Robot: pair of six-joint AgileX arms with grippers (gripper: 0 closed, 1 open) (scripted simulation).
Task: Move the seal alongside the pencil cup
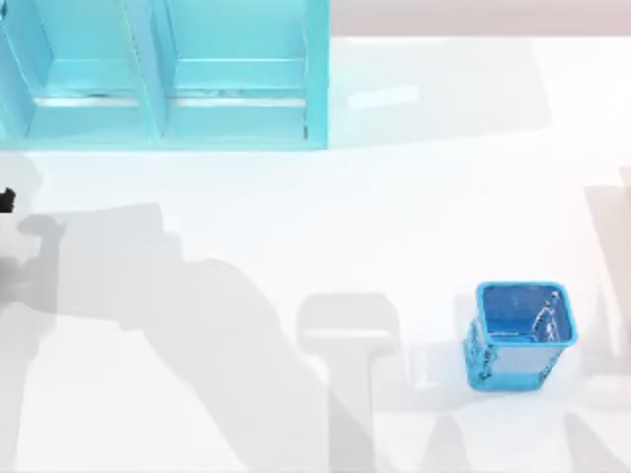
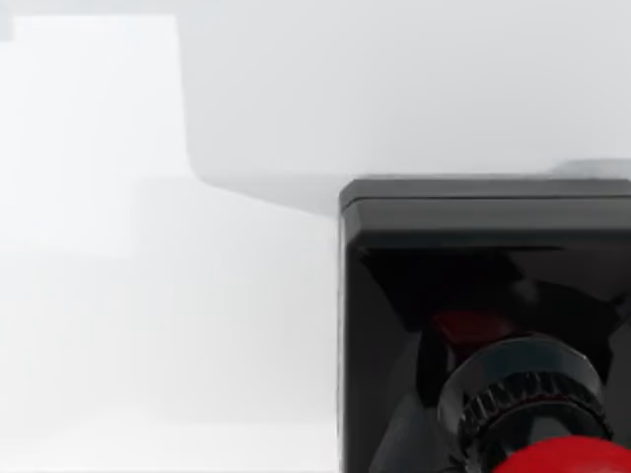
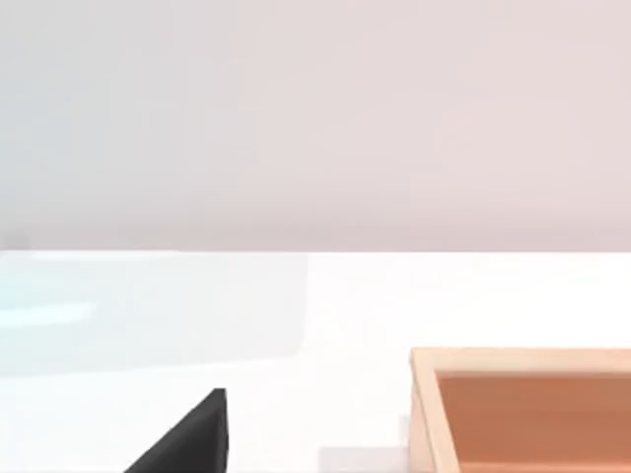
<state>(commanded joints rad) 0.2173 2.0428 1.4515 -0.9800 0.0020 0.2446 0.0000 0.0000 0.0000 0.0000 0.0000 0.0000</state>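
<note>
White glossy desk (image 1: 394, 197) with long grey shadows, turquoise shelf unit (image 1: 163, 74) at the back left. The pencil cup (image 1: 518, 335) sits upright front right. In my left wrist view the seal (image 2: 483, 325) is right up close, black block with red knob toward the camera. Can't tell either gripper's state.

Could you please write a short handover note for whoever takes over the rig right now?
Grippers: I cannot tell whether either is open or shut.
Things: the seal fills much of the left wrist view, black base and red knob close to the camera. The pencil cup stands upright toward the table's right front. A turquoise shelf unit is at the back left; a wooden box shows in the right wrist view.
Done: the seal is not beside the cup.
Left: set it alongside the cup.
</note>
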